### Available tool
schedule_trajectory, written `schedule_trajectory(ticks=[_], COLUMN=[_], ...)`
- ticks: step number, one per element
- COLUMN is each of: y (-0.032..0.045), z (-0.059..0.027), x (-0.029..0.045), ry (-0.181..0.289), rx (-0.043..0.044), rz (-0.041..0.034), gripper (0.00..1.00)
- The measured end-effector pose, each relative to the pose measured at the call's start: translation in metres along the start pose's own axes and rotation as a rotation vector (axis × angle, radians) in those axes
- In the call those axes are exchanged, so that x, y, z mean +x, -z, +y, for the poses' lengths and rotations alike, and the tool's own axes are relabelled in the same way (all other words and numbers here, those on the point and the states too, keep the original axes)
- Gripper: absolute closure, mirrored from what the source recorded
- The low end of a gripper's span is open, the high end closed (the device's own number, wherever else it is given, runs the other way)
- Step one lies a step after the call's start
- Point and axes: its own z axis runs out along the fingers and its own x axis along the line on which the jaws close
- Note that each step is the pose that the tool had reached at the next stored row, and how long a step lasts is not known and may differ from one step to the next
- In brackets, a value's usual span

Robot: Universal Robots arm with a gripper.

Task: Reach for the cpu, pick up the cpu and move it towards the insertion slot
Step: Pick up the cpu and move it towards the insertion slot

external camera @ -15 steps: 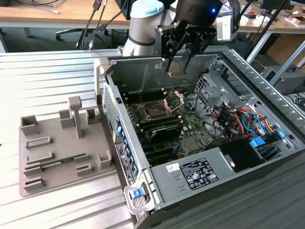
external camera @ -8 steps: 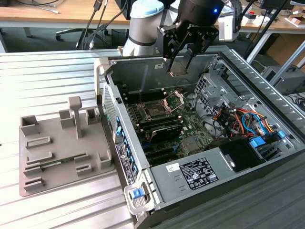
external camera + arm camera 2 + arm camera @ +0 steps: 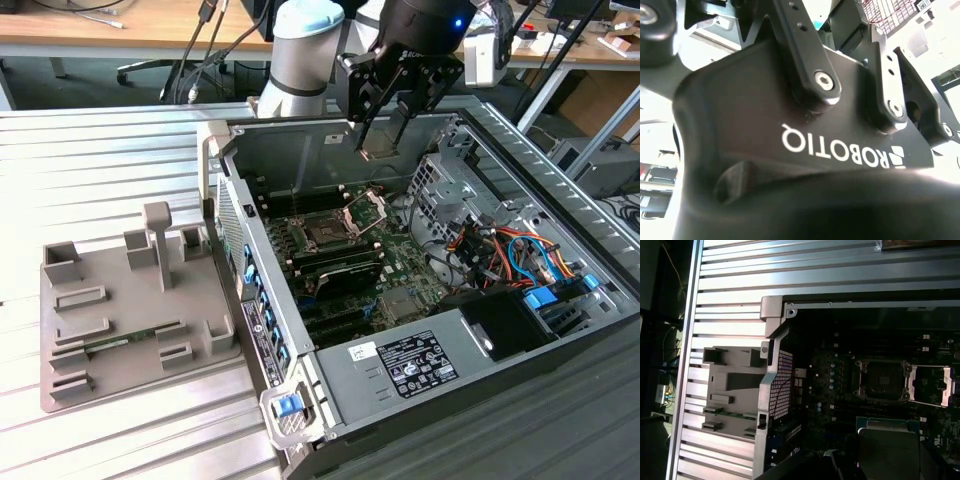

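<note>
Overhead, the gripper [image 3: 383, 140] clamps the cpu [image 3: 888, 432] above the insertion slot [image 3: 885, 380].

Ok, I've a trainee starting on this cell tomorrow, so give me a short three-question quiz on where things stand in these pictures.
1. True or false: the cpu lies on the grey tray.
2. In the exterior view, the gripper hangs over: A) the open computer case; B) the grey tray; C) the wooden desk.
3. Fill in: the hinged metal frame of the insertion slot stands ____ (open or shut).

Key:
1. False. The jaws are shut on the cpu, up in the air and apart from the grey tray.
2. A.
3. Open.
</note>
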Motion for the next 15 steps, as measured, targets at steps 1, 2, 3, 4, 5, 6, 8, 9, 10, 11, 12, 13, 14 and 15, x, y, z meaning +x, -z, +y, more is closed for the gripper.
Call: schedule_trajectory(ticks=[1, 2, 3, 4, 5, 6, 8, 9, 10, 11, 12, 13, 14, 15], y=[0.0, 0.0, 0.0, 0.0, 0.0, 0.0, -0.0001, -0.0001, -0.0003, -0.0005, -0.0011, -0.0014, -0.0014, -0.0015], z=[0.0, -0.0001, -0.0002, -0.0002, -0.0003, -0.0003, -0.0004, -0.0005, -0.001, -0.001, 0.0001, 0.0003, 0.0003, 0.0003], x=[-0.0005, -0.001, -0.0018, -0.0025, -0.0029, -0.0035, -0.0048, -0.0054, -0.0125, -0.0187, -0.0221, -0.0228, -0.0232, -0.0235], ry=[0.0, 0.0, 0.0, 0.0, 0.0, 0.0, 0.0, 0.0, 0.0, 0.0, 0.0, 0.0, 0.0, 0.0], rx=[0.0, 0.0, 0.0, 0.0001, 0.0001, 0.0001, 0.0, 0.0, 0.0, 0.0, 0.0, 0.0, 0.0, 0.0], rz=[0.0, 0.0001, 0.0001, 0.0001, 0.0001, 0.0001, 0.0, 0.0, 0.0, 0.0, 0.0, 0.0, 0.0, 0.0], gripper=[0.46, 0.46, 0.46, 0.46, 0.46, 0.46, 0.46, 0.46, 0.46, 0.46, 0.46, 0.46, 0.46, 0.46])
